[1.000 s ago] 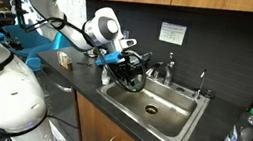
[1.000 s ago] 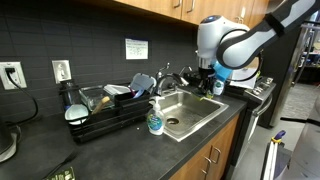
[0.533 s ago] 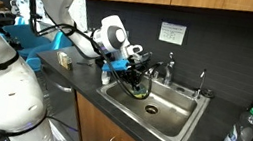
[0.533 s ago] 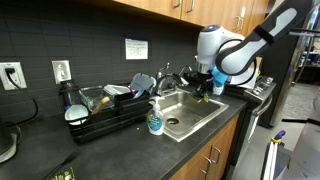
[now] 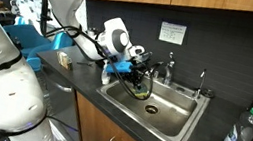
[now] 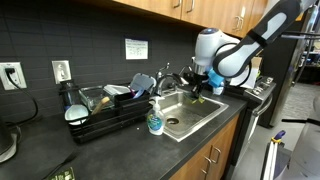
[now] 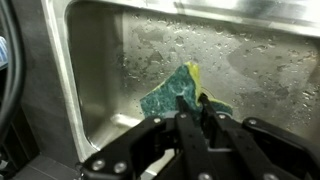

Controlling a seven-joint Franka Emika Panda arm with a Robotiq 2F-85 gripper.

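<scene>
A green and yellow scrub sponge (image 7: 178,90) hangs from my gripper (image 7: 196,108), whose fingers are shut on its upper edge. It dangles above the wet steel sink basin (image 7: 250,60). In both exterior views the gripper (image 5: 141,80) (image 6: 201,87) is over the sink (image 5: 166,109) (image 6: 185,115), near the basin's end farthest from the drying rack, with the sponge (image 5: 142,89) (image 6: 199,94) just visible under it. The faucet (image 5: 168,67) stands close behind the gripper.
A black dish rack (image 6: 105,108) with dishes sits on the counter beside the sink. A soap bottle (image 6: 155,120) stands at the sink's front corner. A plastic bottle (image 5: 235,132) stands on the counter at the other side. Cabinets hang overhead.
The arm has carried the sponge a short way over the sink basin and lowered slightly. The gripper stayed shut on the sponge.
</scene>
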